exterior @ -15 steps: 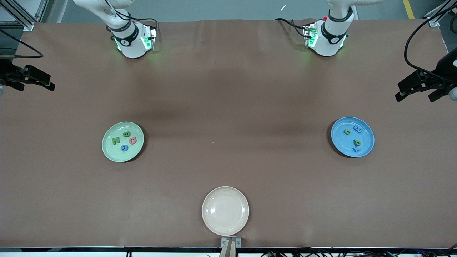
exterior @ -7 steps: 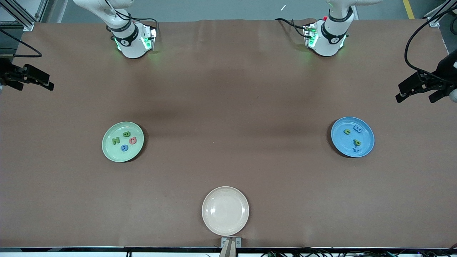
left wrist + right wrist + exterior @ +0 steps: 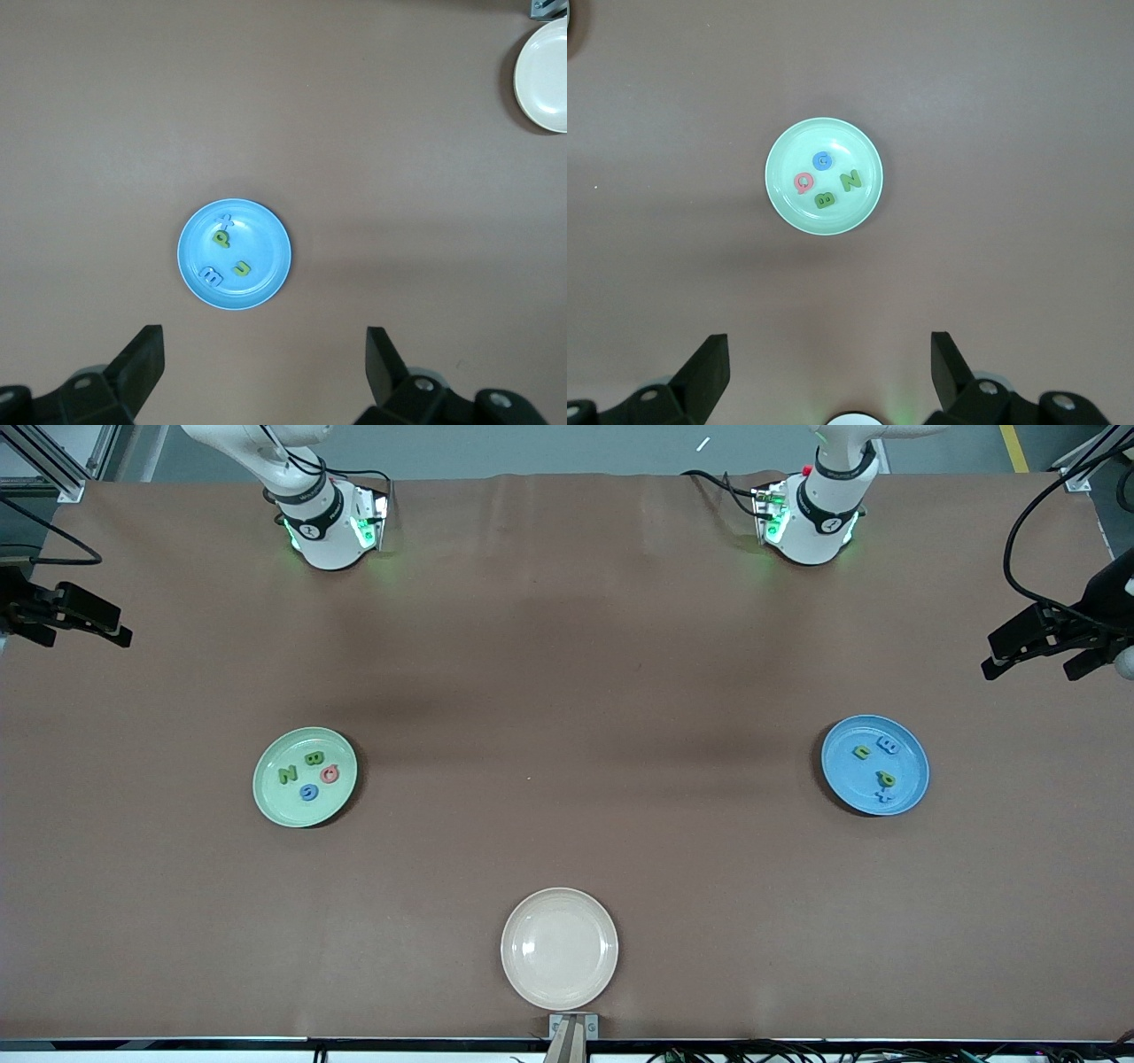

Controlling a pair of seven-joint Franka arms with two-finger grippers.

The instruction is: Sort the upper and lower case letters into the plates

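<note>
Letters lay sorted in 2 plates, both grippers up & empty.
Pale mint green round plate (image 3: 305,777), centre-left of the front view, held 4 small chunky letters: green N (image 3: 287,774), green B (image 3: 313,759), pinkish red piece (image 3: 330,773), blue G (image 3: 308,792). Sky blue round plate (image 3: 874,764), centre-right, held 4 more: green n-like piece (image 3: 861,752), blue m (image 3: 887,745), green p (image 3: 885,779) w/ a blue plus (image 3: 882,796) just beside it. Cream-beige round plate (image 3: 559,948) sat at bottom centre w/ no letters in it. Right gripper (image 3: 78,617) hung at the frame's upper-left edge, fingers (image 3: 702,372) wide apart, holding nothing; left gripper (image 3: 1036,642) hung at the upper-right edge, fingers (image 3: 137,367) likewise apart. Brown table cover (image 3: 567,646) lay under all.
</note>
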